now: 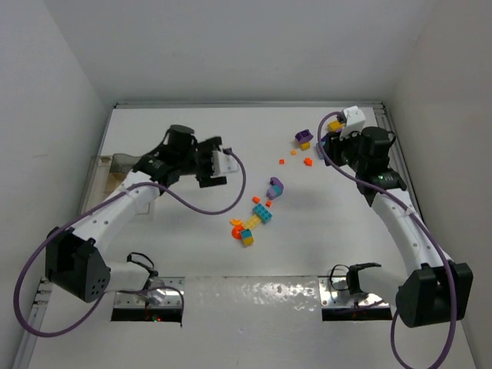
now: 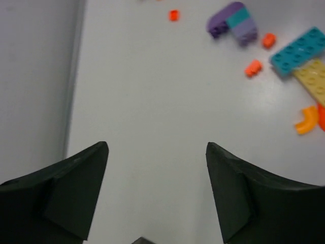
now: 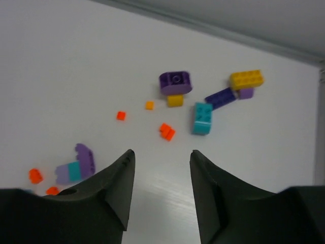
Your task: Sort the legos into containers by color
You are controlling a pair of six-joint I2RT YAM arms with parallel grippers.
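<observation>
While every brick in view lies loose on the table (image 1: 192, 254), progress: nothing sorted that I can see; the whole job looks left to do.
Left edge: a pale, clear-looking shape against the left wall (image 1: 46, 115), likely the containers (image 1: 115, 164), mostly hidden behind the left arm (image 1: 115, 211); what they hold cannot be told.
Left gripper (image 2: 157, 152): jaws spread wide, nothing between them, over bare surface left of the bricks.
Room on the left: open white surface between that gripper and the middle bricks; the wall is close on its other side.
Middle legos (image 1: 252, 221): teal, yellow and orange pieces bunched together, a purple-and-teal piece (image 1: 274, 187) just beyond, tiny orange bits scattered farther.
Far-right legos (image 1: 304, 139): purple, yellow and teal bricks close together toward the far right corner.
Right gripper (image 3: 162, 157): jaws narrowed but parted, empty, aimed toward that far group.
Right edge: right wall (image 1: 453, 115) and far wall (image 1: 246, 46) stand close to this arm; I judge there is little room to swing outward.
</observation>
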